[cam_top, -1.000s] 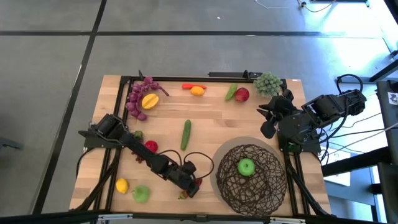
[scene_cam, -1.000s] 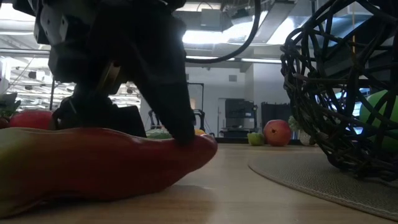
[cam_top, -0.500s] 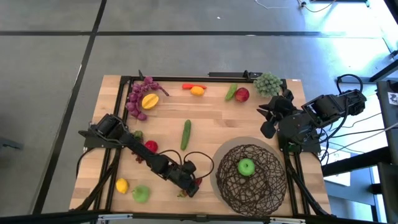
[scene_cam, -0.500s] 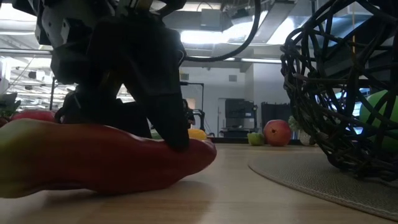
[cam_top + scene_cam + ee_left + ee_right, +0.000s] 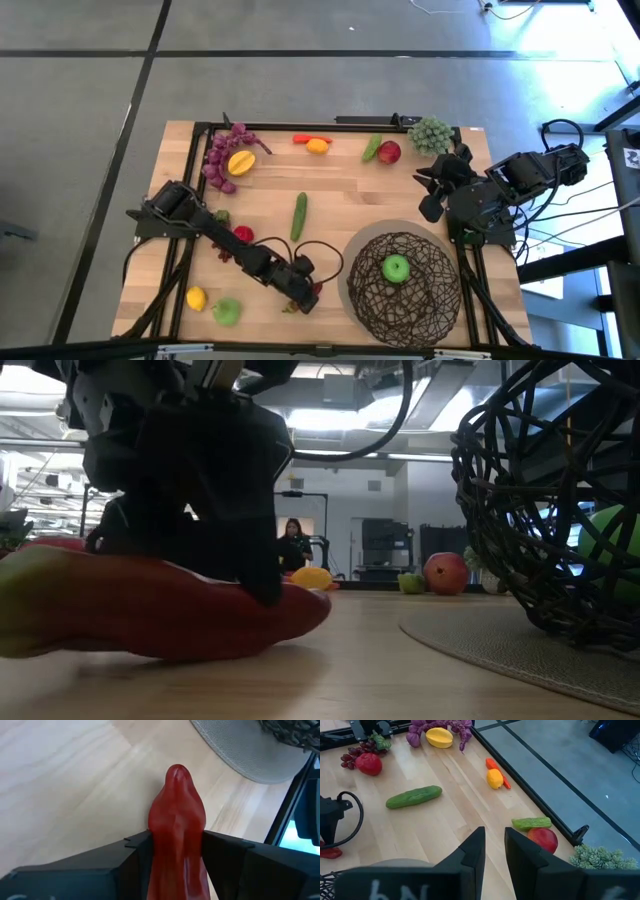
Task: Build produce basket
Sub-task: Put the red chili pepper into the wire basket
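A red chili (image 5: pixel 177 820) is held just above the wooden table near its near edge, just left of the basket's grey mat (image 5: pixel 352 262). My left gripper (image 5: pixel 301 292) is slanted down over it and shut on it; the chili's pointed tip (image 5: pixel 176 772) sticks out past the fingers. In the low view the chili (image 5: pixel 150 615) fills the foreground, with the gripper dark above it. The basket (image 5: pixel 403 288), dark woven wire, holds one green apple (image 5: pixel 396 267). My right gripper (image 5: pixel 495 845) waits raised over the table's right side, its fingers a narrow gap apart and holding nothing. My left gripper pinches the chili's two long sides (image 5: pixel 155 832) between its two fingers, behind the pointed end. The fingers (image 5: pixel 258 575) come slanting down from the table's left and point along the chili, toward its tip. The chili is held lengthwise just above the tabletop.
A lemon (image 5: pixel 196 298) and a green apple (image 5: pixel 227 311) lie at the near left, a red apple (image 5: pixel 243 235) and a cucumber (image 5: pixel 299 216) mid-table. Along the far edge are purple grapes (image 5: pixel 222 160), a carrot with a lemon (image 5: pixel 316 144), another red apple (image 5: pixel 389 152) and a green succulent (image 5: pixel 431 133).
My left gripper's fingers have closed in on the red chili's sides while the hand stayed over it. The chili has been lifted a little off the table by them. My right arm has kept still.
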Available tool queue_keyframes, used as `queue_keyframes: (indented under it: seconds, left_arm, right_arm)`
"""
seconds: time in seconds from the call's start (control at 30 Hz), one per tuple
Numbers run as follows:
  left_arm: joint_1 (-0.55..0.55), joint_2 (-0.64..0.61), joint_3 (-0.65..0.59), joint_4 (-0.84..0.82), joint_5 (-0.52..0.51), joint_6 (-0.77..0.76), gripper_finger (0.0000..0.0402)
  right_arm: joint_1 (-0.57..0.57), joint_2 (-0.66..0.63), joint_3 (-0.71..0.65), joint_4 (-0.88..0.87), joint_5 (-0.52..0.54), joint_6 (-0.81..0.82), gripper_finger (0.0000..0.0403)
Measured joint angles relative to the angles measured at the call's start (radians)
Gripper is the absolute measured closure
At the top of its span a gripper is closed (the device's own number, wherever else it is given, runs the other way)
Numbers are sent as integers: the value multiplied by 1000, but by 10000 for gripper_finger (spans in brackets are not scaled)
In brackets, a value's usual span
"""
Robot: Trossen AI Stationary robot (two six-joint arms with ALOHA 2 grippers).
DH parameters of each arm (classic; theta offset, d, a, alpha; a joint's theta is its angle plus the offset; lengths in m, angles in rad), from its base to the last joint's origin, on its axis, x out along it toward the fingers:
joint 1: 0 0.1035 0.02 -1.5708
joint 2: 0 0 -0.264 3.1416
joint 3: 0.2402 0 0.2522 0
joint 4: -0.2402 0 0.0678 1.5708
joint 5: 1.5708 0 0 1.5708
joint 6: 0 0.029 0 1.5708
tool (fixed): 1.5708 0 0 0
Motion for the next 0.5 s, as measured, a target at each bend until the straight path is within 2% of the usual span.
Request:
queue_keyframes:
  seconds: [0.2,0.5]
  left_arm:
    - [10,-64,-2,-47,10,37,273]
    - [63,-232,3,-121,44,161,274]
  right_arm:
    - [0,0,0,0,0,0,329]
    - [0,0,0,1,-8,0,329]
